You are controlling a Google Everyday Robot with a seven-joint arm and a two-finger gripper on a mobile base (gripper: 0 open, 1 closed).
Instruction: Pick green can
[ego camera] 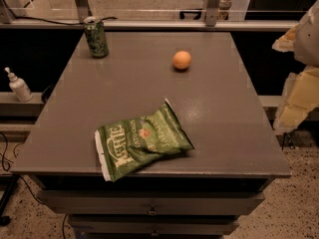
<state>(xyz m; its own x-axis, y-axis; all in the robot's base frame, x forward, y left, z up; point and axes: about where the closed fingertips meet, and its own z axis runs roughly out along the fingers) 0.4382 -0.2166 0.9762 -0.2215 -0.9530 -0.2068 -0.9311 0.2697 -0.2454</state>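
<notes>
The green can (96,37) stands upright at the far left corner of the grey table (219,113). It is dark green with pale mottled markings and a silver top. My gripper (294,91) is at the right edge of the view, beside the table's right side and level with its middle. Its pale yellowish parts are partly cut off by the frame. It is far from the can, with the whole table width between them. Nothing shows in the gripper.
A flat green "Kettle" chip bag (140,142) lies near the table's front edge. An orange (182,60) sits at the back, right of centre. A white pump bottle (19,86) stands on a ledge to the left. A rail and metal posts run behind the table.
</notes>
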